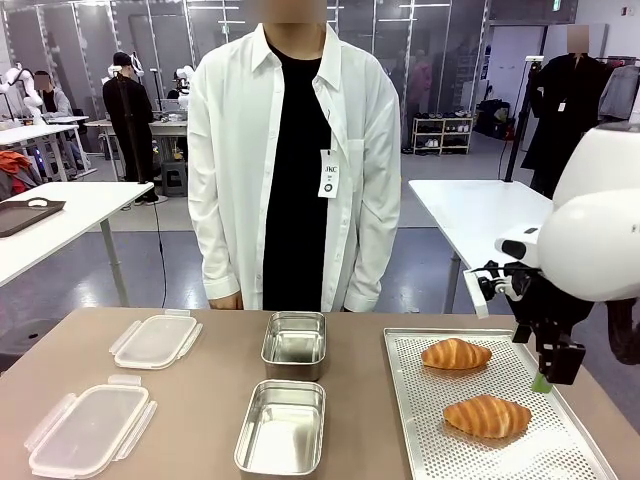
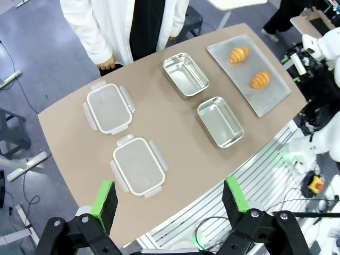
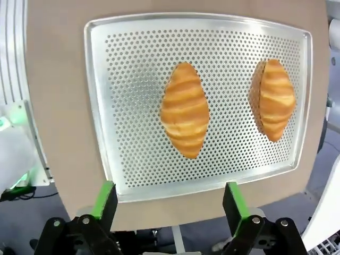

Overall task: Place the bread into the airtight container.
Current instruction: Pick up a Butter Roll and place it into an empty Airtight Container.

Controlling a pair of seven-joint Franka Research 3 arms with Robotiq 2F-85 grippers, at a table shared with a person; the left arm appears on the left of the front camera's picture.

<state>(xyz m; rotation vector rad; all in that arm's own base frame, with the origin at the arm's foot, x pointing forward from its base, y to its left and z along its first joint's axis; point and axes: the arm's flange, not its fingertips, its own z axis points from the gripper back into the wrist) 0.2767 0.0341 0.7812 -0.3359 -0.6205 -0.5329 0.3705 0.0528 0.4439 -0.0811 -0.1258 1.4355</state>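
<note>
Two golden bread rolls lie on a perforated metal tray (image 1: 560, 455) at the right: a far bread (image 1: 456, 353) and a near bread (image 1: 487, 415). Two open steel containers stand mid-table, one farther (image 1: 295, 343) and one nearer (image 1: 281, 427). My right gripper (image 1: 545, 378) hangs open above the tray's right edge; in its wrist view the near bread (image 3: 185, 117) lies ahead of the gripper (image 3: 170, 204) and the far bread (image 3: 273, 99) off to the side. My left gripper (image 2: 170, 199) is open, high over the table's near edge, holding nothing.
Two clear plastic lids (image 1: 155, 341) (image 1: 90, 428) lie on the table's left side. A person in a white shirt (image 1: 290, 160) stands at the far edge, one hand (image 1: 226, 300) near the table. Bare tabletop (image 1: 200, 400) separates lids and containers.
</note>
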